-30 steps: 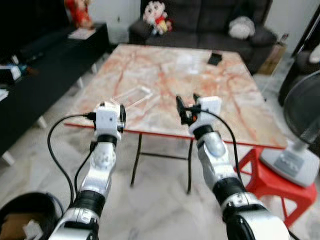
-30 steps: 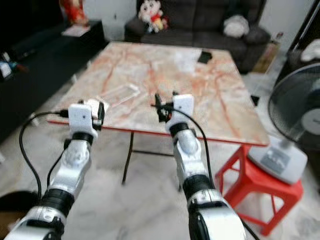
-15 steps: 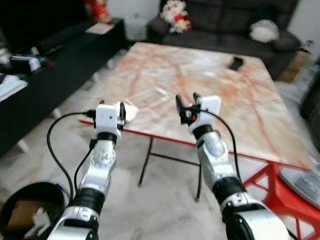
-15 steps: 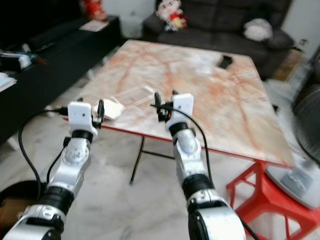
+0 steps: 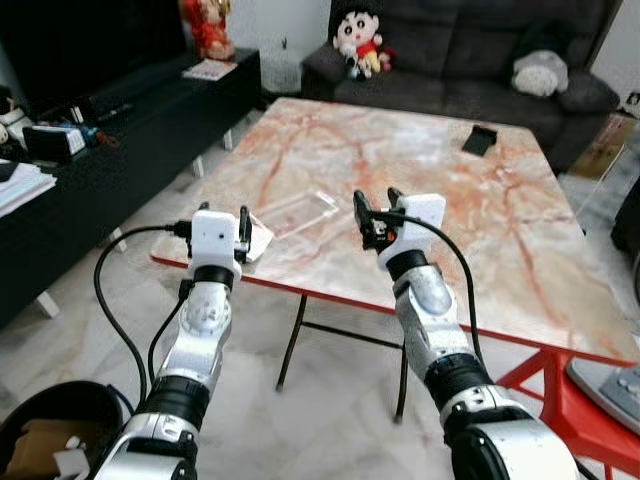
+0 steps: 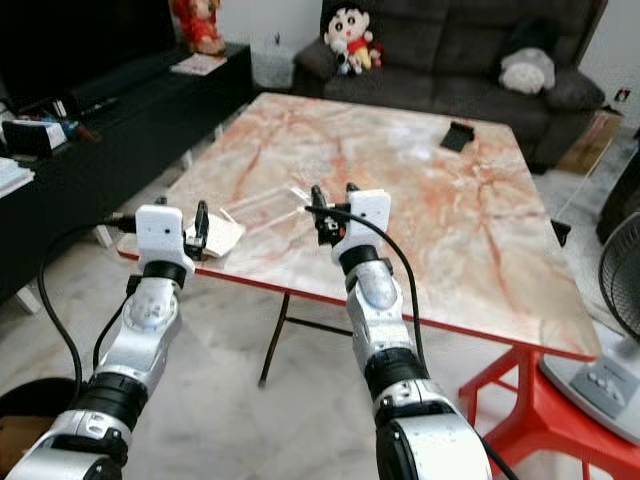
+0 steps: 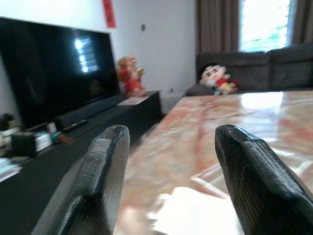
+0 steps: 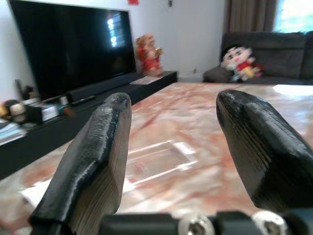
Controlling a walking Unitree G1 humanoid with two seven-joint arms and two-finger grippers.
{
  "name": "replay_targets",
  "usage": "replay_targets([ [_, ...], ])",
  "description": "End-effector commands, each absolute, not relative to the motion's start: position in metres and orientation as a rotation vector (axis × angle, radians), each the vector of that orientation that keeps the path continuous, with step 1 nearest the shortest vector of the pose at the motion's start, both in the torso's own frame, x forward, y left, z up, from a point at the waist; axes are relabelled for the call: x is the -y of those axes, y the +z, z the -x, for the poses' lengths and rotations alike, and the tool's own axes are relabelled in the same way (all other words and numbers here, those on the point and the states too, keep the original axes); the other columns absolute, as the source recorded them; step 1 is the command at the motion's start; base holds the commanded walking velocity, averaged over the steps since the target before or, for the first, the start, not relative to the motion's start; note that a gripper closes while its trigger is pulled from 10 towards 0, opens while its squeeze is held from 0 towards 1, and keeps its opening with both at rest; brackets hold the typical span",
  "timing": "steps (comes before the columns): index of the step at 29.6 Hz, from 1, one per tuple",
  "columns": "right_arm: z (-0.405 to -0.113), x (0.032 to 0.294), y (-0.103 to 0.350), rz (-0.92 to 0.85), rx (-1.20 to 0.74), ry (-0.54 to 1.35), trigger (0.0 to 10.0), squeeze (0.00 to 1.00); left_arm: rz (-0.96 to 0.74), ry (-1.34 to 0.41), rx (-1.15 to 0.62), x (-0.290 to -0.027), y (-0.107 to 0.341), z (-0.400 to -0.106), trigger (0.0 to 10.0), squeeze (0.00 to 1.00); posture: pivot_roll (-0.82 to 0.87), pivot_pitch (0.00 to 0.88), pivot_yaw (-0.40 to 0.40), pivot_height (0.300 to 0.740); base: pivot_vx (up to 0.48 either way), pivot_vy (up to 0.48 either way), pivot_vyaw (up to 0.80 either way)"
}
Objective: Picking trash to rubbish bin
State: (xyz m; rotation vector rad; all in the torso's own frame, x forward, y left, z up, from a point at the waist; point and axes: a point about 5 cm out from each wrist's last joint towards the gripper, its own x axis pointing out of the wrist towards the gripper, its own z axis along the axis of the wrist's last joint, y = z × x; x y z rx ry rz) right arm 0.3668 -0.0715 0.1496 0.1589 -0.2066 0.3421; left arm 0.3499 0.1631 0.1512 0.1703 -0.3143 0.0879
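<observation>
On the marble bench [image 5: 430,180] before the dark sofa [image 5: 470,50], a clear plastic tray [image 5: 298,210] and white paper scrap [image 5: 258,238] are lying near the front-left corner, and we are holding our left end effector [image 5: 224,222] and right end effector [image 5: 374,205] released just beside them.

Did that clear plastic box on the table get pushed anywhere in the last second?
No. The clear plastic box lies at the same spot near the marble table's near-left corner, beside the white paper. Only the camera turned.
</observation>
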Motion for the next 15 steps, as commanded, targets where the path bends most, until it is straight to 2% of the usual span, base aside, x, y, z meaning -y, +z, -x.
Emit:
replay_targets([
  [1, -0.3699, 0.0771, 0.1551, -0.151, 0.219, 0.334, 10.0, 0.0, -0.162, 0.07, 0.329, -0.1581, 0.1572, -0.352, 10.0, 0.0, 0.05, 0.0, -0.06, 0.74, 0.326, 0.0, -0.8],
  [2, -0.3698, 0.0772, 0.1552, -0.147, 0.221, 0.333, 10.0, 0.0, -0.162, 0.067, 0.329, -0.1578, 0.1571, -0.3519, 10.0, 0.0, 0.05, 0.0, -0.06, 0.74, 0.326, 0.0, -0.8],
  [15, -0.369, 0.0777, 0.1552, -0.151, 0.229, 0.323, 10.0, 0.0, -0.163, 0.028, 0.322, -0.1541, 0.1569, -0.3526, 10.0, 0.0, 0.05, 0.0, -0.057, 0.74, 0.323, 0.0, 0.0],
])
